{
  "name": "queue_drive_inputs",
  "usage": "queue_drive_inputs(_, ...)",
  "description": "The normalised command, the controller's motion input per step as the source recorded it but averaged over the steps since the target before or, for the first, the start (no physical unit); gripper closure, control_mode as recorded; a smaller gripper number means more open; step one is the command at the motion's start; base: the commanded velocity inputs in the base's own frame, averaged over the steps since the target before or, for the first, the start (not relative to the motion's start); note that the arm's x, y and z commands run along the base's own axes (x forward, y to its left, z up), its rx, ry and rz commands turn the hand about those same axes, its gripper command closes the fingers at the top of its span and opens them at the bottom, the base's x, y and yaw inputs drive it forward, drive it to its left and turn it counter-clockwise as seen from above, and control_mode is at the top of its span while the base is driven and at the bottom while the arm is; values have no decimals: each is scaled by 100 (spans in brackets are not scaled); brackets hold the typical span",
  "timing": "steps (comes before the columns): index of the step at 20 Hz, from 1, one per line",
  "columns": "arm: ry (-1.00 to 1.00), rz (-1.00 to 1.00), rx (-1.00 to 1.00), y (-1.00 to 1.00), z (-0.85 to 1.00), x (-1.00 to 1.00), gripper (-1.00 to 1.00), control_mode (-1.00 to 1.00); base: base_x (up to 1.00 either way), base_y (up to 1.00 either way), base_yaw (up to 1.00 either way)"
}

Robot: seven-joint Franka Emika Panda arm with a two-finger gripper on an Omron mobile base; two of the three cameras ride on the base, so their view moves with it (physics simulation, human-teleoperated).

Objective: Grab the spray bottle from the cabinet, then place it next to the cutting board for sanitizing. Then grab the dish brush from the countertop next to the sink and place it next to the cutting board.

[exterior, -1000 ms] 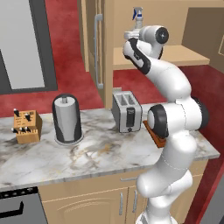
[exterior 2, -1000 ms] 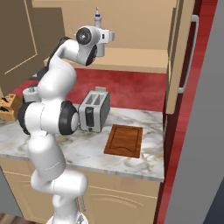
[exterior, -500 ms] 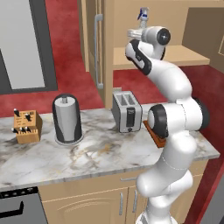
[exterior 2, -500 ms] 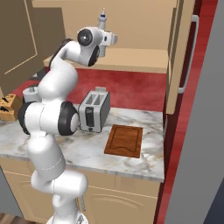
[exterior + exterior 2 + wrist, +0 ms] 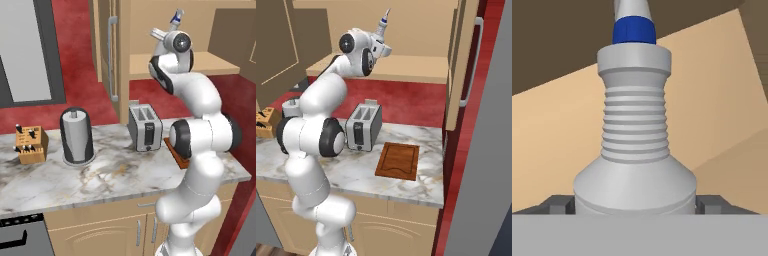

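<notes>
1. Up at the light tan wooden wall cabinet point(image 5: 421, 67), above its plain shelf point(image 5: 220, 62), the small pale grey spray bottle point(image 5: 636, 150) sits between the jaws. The two dark fingertips point(image 5: 559, 204) stand wide apart, one against each side of the bottle's broad shoulder. The grip looks firm, though the contact itself is partly hidden at the bottom of the hand view.
2. The bottle's ribbed neck and blue nozzle tip point away from the hand. In the right base view the bottle point(image 5: 383, 22) tilts, nozzle uppermost, over the front edge of the shelf.
3. In the left base view the bottle point(image 5: 176, 16) shows just above the white wrist, with the open cabinet interior behind it and free space around it.
4. The tall cabinet door with the long silver bar handle point(image 5: 473, 60) stands swung open to the right, well apart from the arm.
5. Below, the flat reddish-brown wooden cutting board point(image 5: 398, 161) lies on the white-grey marble desk point(image 5: 426, 185), near its front edge and just beside the silver two-slot toaster point(image 5: 363, 127). Bare marble runs to the board's right and in front of it.
6. Farther left on the desk stand a paper towel roll on a dark grey holder and a tan wooden knife block point(image 5: 30, 144), both well apart from the board.
</notes>
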Motion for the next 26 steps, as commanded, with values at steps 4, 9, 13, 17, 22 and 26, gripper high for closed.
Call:
queue_drive_inputs(4, -2, -7, 5, 0, 0, -12, 100, -100, 0, 0, 0)
queue_drive_inputs(9, -7, 0, 0, 0, 2, -15, 100, -100, 0, 0, 0)
queue_drive_inputs(13, -8, 0, 0, 0, 0, -29, 100, -100, 0, 0, 0)
queue_drive_inputs(17, -10, 0, 2, -3, 0, -69, 100, -100, 0, 0, 0)
queue_drive_inputs(22, -12, -1, 13, -5, 0, -97, 100, -100, 0, 0, 0)
queue_drive_inputs(26, -9, -3, 27, -7, 0, -100, 100, -100, 0, 0, 0)
